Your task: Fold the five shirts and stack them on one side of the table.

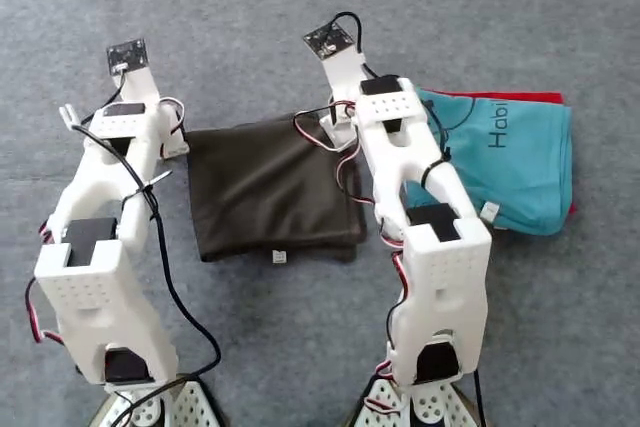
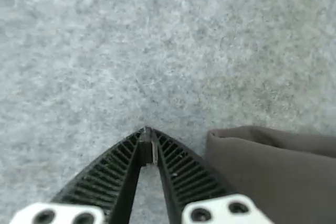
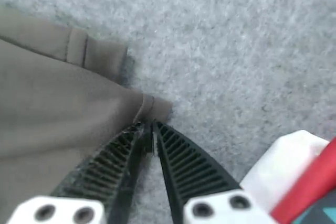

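Left gripper (image 2: 147, 139) pinched closed, ten o'clock off your brown shirt (image 2: 273, 171); right gripper (image 3: 148, 129) closed at its two-o'clock corner.

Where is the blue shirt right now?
In the high view, the blue shirt lies folded on the table's right side, on top of a red shirt, just right of the right arm; the brown shirt sits farther left.

Dark lettering (image 1: 497, 127) runs down the teal shirt (image 1: 525, 172), its end cut off at the fold; a small white tag (image 1: 279, 257) sits at the brown shirt's (image 1: 265, 187) near edge, too tiny to read; a second white tag (image 1: 489, 212) on the teal hem, likewise unreadable.
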`<state>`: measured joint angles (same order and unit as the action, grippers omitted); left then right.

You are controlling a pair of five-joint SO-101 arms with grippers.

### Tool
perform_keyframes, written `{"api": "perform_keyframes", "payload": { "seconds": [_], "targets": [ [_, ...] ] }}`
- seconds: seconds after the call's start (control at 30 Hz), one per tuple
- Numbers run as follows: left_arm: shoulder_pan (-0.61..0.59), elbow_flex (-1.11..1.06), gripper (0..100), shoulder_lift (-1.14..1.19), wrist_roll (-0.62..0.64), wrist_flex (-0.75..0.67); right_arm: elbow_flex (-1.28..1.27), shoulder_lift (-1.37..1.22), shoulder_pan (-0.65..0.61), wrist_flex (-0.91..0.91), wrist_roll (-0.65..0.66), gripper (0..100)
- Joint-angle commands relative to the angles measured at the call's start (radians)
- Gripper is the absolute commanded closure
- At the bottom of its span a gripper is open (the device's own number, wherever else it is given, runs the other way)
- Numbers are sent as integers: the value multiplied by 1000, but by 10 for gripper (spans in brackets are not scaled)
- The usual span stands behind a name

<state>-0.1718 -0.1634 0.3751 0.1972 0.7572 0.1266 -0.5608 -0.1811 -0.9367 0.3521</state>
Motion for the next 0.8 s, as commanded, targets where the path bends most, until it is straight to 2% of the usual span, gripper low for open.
{"api": "perform_keyframes", "payload": {
  "seconds": [0.0, 0.1, 0.27, 0.37, 0.53, 0.77],
  "targets": [
    [-16, 53, 971, -11, 0, 9, 44, 35, 0, -5, -3, 983],
    [-15, 58, 971, -41, 0, 23, 41, 90, 5, -40, -3, 983],
    [42, -12, 971, -255, 0, 55, 35, 133, 5, -61, -6, 983],
    [87, -139, 971, -342, -3, -43, 35, 131, 21, -63, -9, 983],
    [143, -326, 971, -367, 0, -304, 42, 136, 72, -61, -43, 983],
    [143, -357, 971, -327, 0, -338, 44, 136, 80, -63, -58, 983]
  ]
}}
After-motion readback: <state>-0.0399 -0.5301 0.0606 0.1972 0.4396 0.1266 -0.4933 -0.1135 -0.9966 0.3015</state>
